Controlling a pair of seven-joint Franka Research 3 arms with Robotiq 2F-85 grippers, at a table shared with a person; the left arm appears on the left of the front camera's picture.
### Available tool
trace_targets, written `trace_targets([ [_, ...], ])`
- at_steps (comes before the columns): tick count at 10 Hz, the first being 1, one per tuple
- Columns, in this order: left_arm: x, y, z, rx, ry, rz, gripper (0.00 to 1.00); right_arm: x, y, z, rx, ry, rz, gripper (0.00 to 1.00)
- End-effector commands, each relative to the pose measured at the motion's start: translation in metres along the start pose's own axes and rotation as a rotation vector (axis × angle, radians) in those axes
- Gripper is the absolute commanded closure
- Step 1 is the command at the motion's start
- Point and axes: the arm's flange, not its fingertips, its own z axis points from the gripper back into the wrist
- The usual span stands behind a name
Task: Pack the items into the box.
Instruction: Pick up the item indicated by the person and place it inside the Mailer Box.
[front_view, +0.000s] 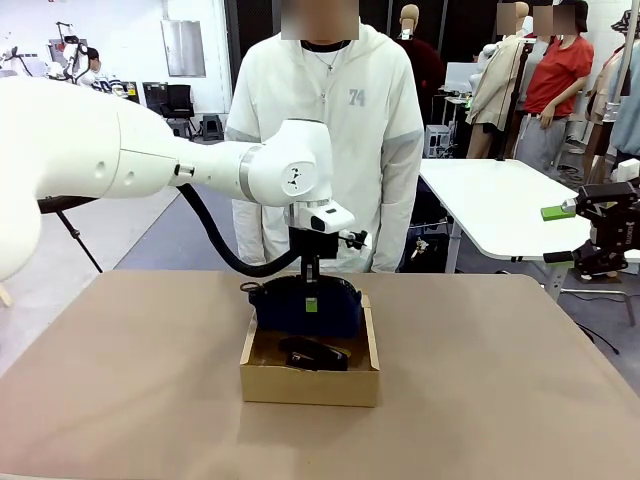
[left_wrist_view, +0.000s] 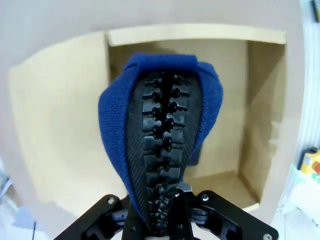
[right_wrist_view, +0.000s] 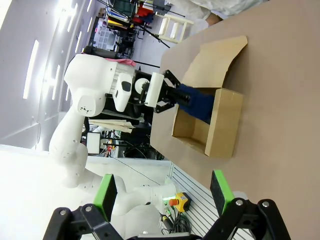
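On the worktop (front_view: 500, 400) the box (front_view: 310, 385) is open, and the left pincer (front_view: 311, 300) is clamped on the blue pouch (front_view: 305, 310), which hangs partly inside the far end. It should lower the pouch slowly, clear of the black stapler (front_view: 315, 353) already inside. The right pincer (front_view: 558, 235) is spread apart off to the side, and the pouch hides the box floor under it.

pouch (left_wrist_view: 112, 125): blue woven cloth, matt; zipper (left_wrist_view: 161, 150): black moulded plastic teeth on ribbed tape. box (front_view: 310, 385): plain brown cardboard, matt. stapler (front_view: 315, 353): black, slight gloss. bench (front_view: 500, 380): smooth, matt brown.
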Motion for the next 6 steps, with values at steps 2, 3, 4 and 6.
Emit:
trace_targets([
  [2, 0.013, -0.008, -0.015, -0.091, 0.017, -0.019, 1.0, 0.001, 0.002, 0.003, -0.001, 0.009, 0.011, 0.0],
  [3, 0.018, -0.01, -0.027, -0.105, 0.043, -0.006, 1.0, 0.001, 0.002, 0.003, -0.001, 0.009, 0.011, 0.0],
  [4, 0.021, -0.013, -0.035, -0.124, 0.061, -0.011, 1.0, 0.001, 0.002, 0.003, -0.001, 0.009, 0.011, 0.0],
  [6, 0.023, -0.017, -0.05, -0.15, 0.087, 0.005, 1.0, 0.001, 0.002, 0.003, -0.001, 0.009, 0.011, 0.0],
])
